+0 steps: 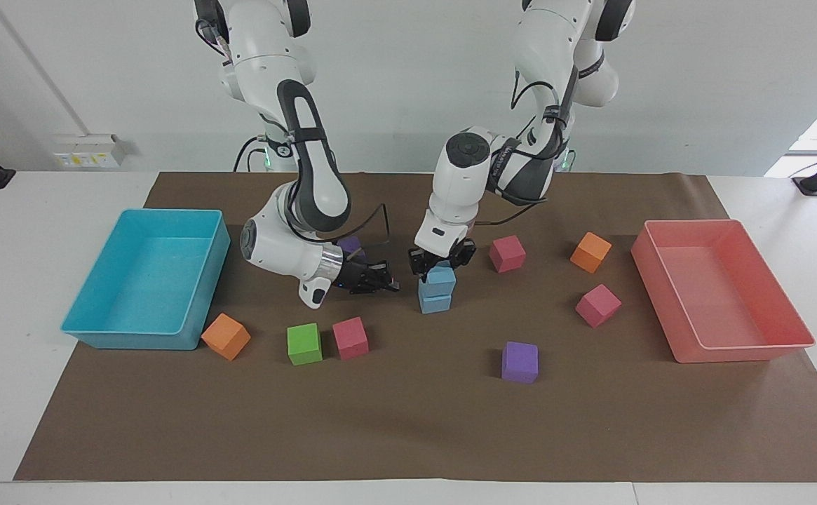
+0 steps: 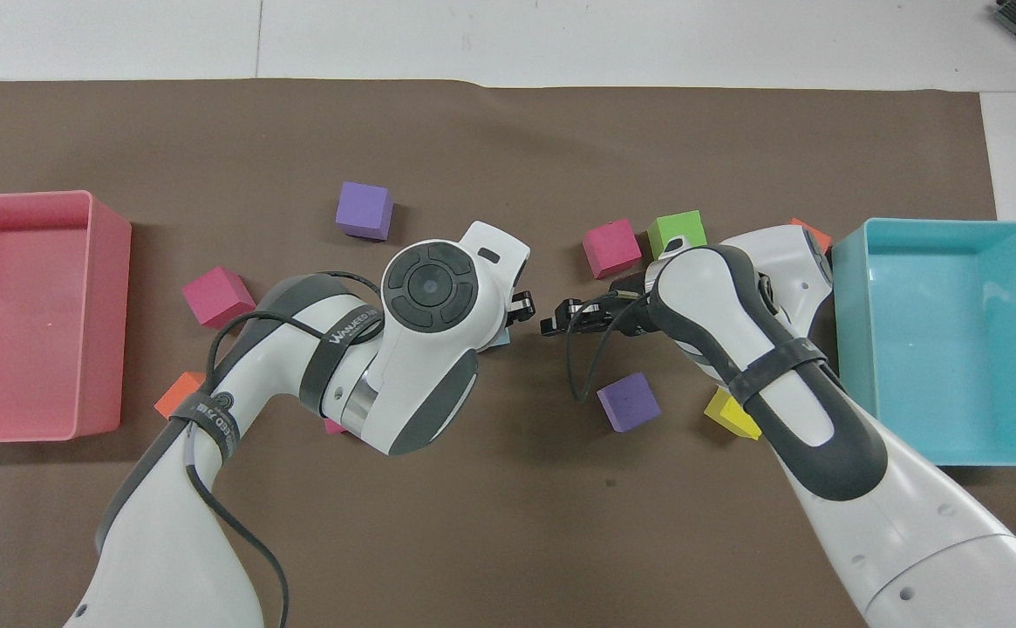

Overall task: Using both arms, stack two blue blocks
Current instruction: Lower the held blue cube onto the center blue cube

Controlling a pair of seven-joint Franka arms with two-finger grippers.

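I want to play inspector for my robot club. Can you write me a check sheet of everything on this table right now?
Surface: brown paper mat on a white table.
Job's things: upper sky-blue foam cube sits on lower sky-blue foam cube.
Clutter: purple, pink, orange, green and yellow foam cubes; turquoise plastic tray; pink plastic tray.
Grippers: left hand over the stack's top; right hand beside the stack.
Cables: black cable loops from the right arm.
Surroundings: white wall, wall socket.

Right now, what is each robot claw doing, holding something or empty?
Left gripper: right over the upper blue block of the stack; grip cannot be told.
Right gripper: beside the stack, holding nothing; open or closed cannot be told.
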